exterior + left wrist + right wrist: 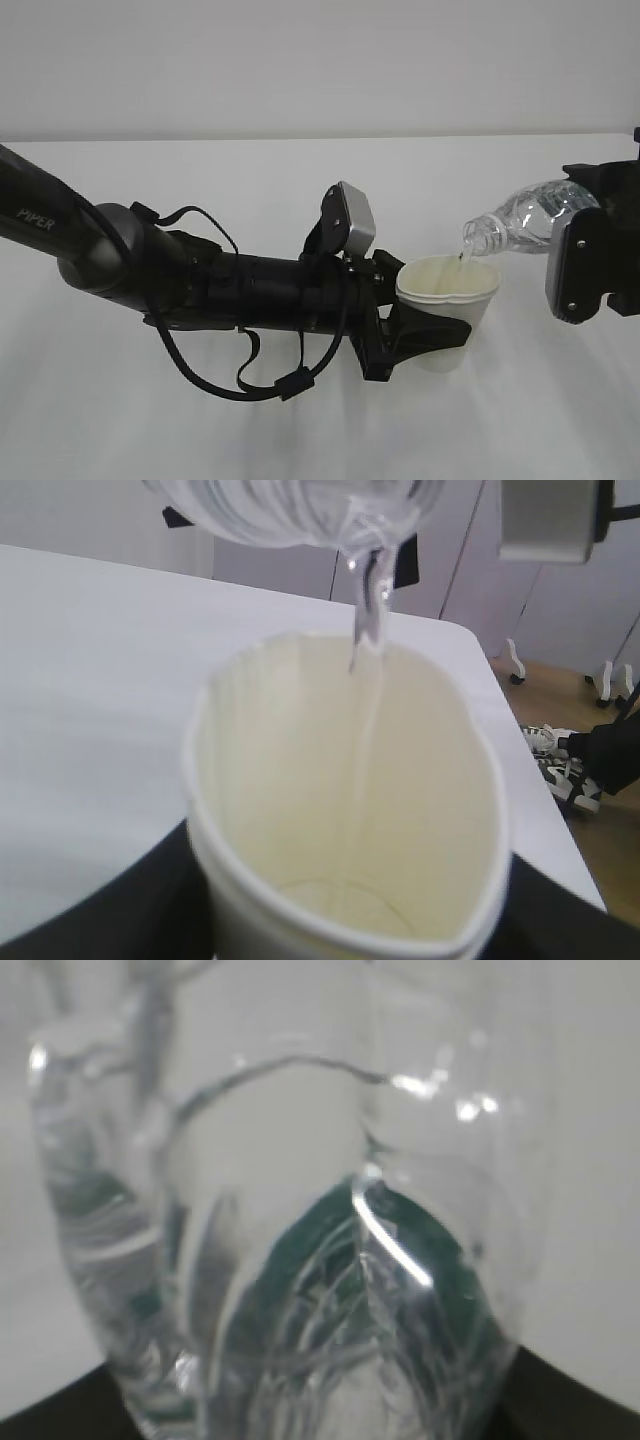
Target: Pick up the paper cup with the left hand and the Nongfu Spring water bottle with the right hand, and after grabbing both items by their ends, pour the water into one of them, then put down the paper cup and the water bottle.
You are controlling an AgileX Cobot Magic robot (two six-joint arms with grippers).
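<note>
Step in hand: pouring. The left hand (pixel 425 330) holds the paper cup (pixel 447 300) above the table (pixel 300 430), and the right hand (pixel 580 250) holds the water bottle (pixel 525 220) tipped neck-down over it.

Stream: a thin thread of water (pixel 368 640) falls from the bottle mouth (pixel 470 238) into the cup, landing toward the far side of the opening in the left wrist view.

Left pincer: pinching the cup low on its wall; its black fingers (pixel 440 332) wrap the lower half, and the squeeze has pressed the rim (pixel 340 645) out of round.

Right pincer: closed on the bottle at its base end, with dark finger edges at the bottom corners of the right wrist view beside the clear ribbed body (pixel 300 1260).

Cup, appearance: cream-white paper with a rolled rim, dented to a lobed outline. The inside is pale yellow-cream, and a faint ring near the bottom suggests only a little water so far.

Bottle, appearance: clear, crinkled plastic, capless, lying close to level with the neck lowest; a dark green tint (pixel 330 1250) shows through the wall. How much water remains cannot be told.

Next move, as judged: right the bottle gently so the stream stops cleanly, keep the cup level, then lower both to the table and release. The soft cup wall calls for an easy release.
</note>
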